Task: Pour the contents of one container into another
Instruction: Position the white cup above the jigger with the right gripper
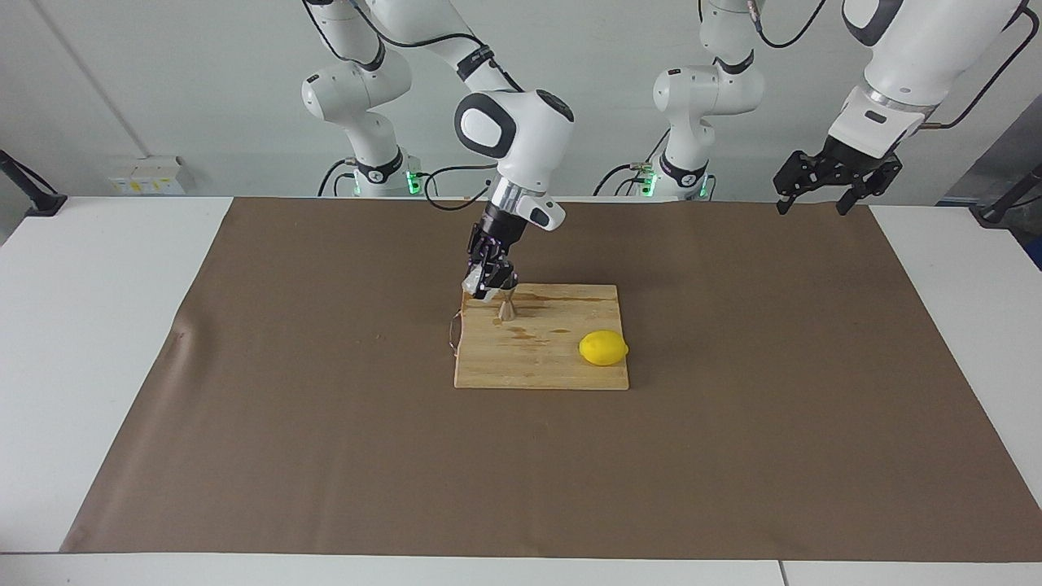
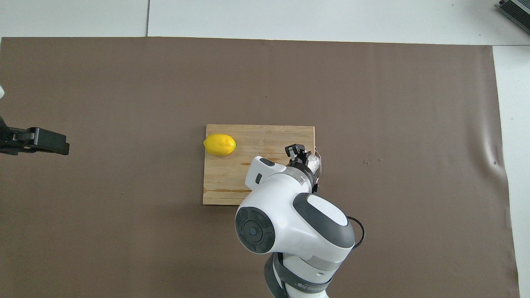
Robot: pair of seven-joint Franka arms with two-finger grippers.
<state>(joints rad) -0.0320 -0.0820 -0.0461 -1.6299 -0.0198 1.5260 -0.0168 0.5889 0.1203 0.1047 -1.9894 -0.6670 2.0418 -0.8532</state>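
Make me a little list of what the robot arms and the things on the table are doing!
right gripper: shut on the glass cup, tilted over the jigger
left gripper: open, waiting in the air at its own end of the table
jigger: upright on the wooden board
lemon: on the board, toward the left arm's end

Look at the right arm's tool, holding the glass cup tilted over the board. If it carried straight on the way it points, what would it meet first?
Probably the metal jigger, which stands just below the right tool and its glass cup. The cutting board would come next. Depth is hard to judge here.
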